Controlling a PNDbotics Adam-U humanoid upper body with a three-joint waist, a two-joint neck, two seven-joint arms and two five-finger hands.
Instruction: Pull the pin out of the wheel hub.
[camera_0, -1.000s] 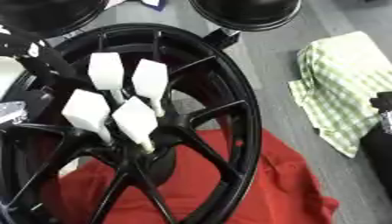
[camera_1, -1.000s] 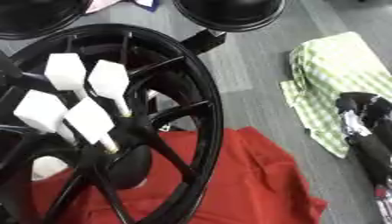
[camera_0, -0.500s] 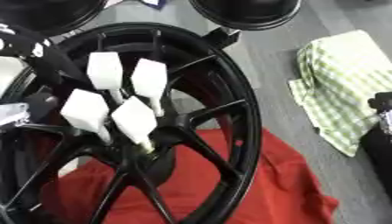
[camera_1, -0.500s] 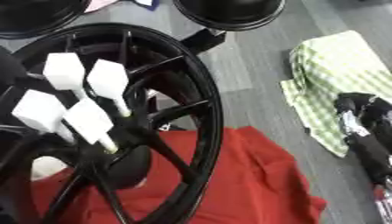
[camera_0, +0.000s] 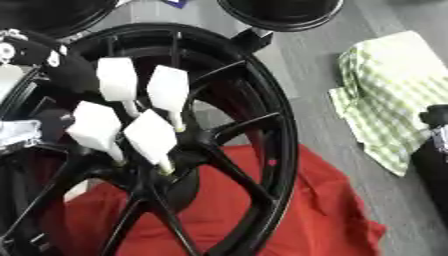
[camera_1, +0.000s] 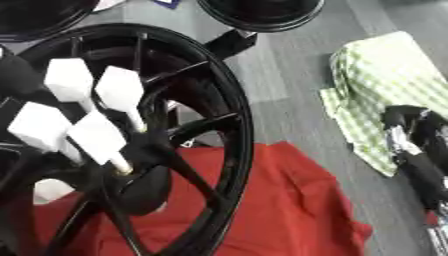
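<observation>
Working hand: the left hand (camera_0: 63, 69) comes in at the upper left of the frame, dark against the rim and close behind the white pins; I cannot tell how far open it is, or whether it has hold of any pin.
Idle hand: the right hand (camera_1: 413, 150) sits at the right edge, well apart from the wheel; it seems to hold nothing, but its opening cannot be told either.
Pins: four white pins (camera_0: 150, 136) with blocky heads stand in a cluster at left of centre, their thin shafts running down into the wheel hub (camera_0: 171, 172). None is out yet, as far as I can judge.
Wheel: the black wheel (camera_0: 282, 150) fills the left half, lying partly on a red cloth (camera_1: 289, 200).
Further out: a green checked cloth (camera_0: 394, 95) lies on the grey floor at the right.
Risk: the heads crowd each other, so a grab could catch two at once. A sideways pull might jam the shaft, or shift the wheel on the cloth.
Containers: no box or tray in sight; only the hub's holes hold anything, namely the pins.
</observation>
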